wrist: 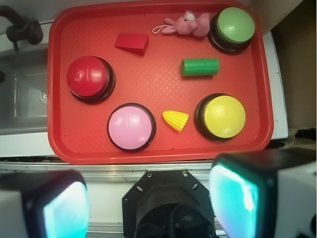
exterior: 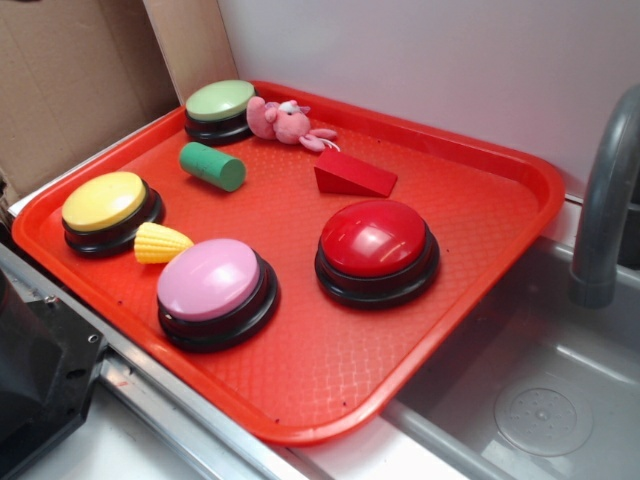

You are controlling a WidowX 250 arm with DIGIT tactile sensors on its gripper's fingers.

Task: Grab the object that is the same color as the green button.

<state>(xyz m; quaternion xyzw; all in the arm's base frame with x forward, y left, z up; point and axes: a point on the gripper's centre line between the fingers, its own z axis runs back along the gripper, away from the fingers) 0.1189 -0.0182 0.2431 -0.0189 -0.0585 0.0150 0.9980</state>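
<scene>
A small solid green cylinder (exterior: 212, 166) lies on its side on the red tray (exterior: 470, 260), just in front of the pale green domed button (exterior: 220, 105) on a black base at the tray's far corner. In the wrist view the cylinder (wrist: 200, 67) lies below and left of the green button (wrist: 234, 27). My gripper (wrist: 151, 203) is open and empty, its two fingers with cyan pads (wrist: 235, 196) wide apart, high above the robot base and off the tray's near edge. The gripper does not show in the exterior view.
On the tray are a yellow button (exterior: 108, 208), a pink button (exterior: 215, 288), a red button (exterior: 378, 248), a red wedge (exterior: 352, 175), a yellow corn piece (exterior: 160, 243) and a pink plush animal (exterior: 285, 122). A sink (exterior: 540, 400) with a grey faucet (exterior: 605, 190) lies to the right. Cardboard (exterior: 70, 70) stands behind.
</scene>
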